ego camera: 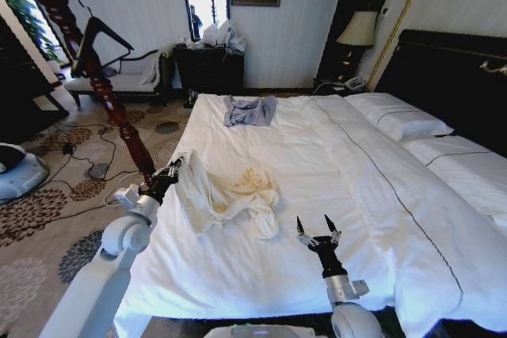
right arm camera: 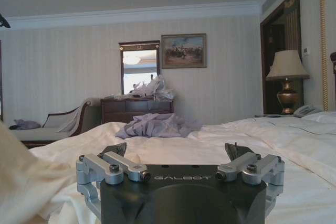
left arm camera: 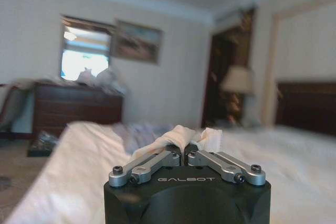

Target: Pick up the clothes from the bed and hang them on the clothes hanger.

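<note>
reading "galbot", left gripper (left arm camera: 184,153) pinching clothes (left arm camera: 178,137)

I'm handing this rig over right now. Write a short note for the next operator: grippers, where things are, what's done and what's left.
Left gripper: shut on the cream shirt at its edge, by the bed's left side.
Right gripper: open, over the sheet just right of the shirt, holding nothing.
Shirt: mostly bunched on the bed, one edge raised.
Hanger: on the wooden pole, bare.
Done: shirt gripped.
Left: lift it clear, hang it.
</note>
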Robot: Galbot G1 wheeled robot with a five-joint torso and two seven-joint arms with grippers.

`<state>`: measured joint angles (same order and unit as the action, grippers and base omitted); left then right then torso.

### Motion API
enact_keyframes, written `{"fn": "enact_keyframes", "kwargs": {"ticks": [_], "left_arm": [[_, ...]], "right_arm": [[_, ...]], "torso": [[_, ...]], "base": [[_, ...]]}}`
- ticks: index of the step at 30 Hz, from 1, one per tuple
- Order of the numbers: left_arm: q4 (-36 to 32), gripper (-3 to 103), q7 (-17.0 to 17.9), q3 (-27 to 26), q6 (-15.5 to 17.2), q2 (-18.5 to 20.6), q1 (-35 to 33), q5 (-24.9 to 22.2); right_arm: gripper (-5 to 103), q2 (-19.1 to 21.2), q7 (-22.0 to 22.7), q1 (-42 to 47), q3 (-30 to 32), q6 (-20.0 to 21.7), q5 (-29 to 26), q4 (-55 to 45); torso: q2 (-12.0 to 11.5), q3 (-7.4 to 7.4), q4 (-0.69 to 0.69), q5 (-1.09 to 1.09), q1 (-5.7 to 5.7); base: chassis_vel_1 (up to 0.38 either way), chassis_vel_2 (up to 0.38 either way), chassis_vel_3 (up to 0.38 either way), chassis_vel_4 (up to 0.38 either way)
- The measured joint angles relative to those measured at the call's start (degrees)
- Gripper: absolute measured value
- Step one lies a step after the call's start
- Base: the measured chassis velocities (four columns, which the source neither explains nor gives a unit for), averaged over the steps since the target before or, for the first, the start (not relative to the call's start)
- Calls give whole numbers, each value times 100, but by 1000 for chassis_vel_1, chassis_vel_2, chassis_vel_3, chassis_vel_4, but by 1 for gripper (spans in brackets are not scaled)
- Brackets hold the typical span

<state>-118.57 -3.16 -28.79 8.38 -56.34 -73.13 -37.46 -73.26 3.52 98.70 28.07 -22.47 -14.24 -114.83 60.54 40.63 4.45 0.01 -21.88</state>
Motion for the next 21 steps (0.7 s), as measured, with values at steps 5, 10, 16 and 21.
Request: {"fn": "enact_keyframes", "kwargs": {"ticks": [5,10,16,21], "left_arm": [[31,2,-150,548,-211,140,-1024,1260],[440,2,-74,732,-510,7,-1573,2100],[404,2,104,709,-536,-120,-1932,2313],[172,2,251,507,-403,68,-2084,2532]], "right_arm": [[100,-24,34,-28,-32,4,-16,45],[100,-66,40,-52,-104,19,-9,91],[100,-98,41,-14,-132,24,6,84],[100,-168,41,83,-43,-58,77,32]], "torso": [[0,0,-1,-1,0],[0,0,-1,-1,0],[0,0,1,-1,0],[1,-1,2,-1,0]], "base": [[0,0,0,0],[0,0,0,0],[0,0,0,0],[0,0,0,0]]}}
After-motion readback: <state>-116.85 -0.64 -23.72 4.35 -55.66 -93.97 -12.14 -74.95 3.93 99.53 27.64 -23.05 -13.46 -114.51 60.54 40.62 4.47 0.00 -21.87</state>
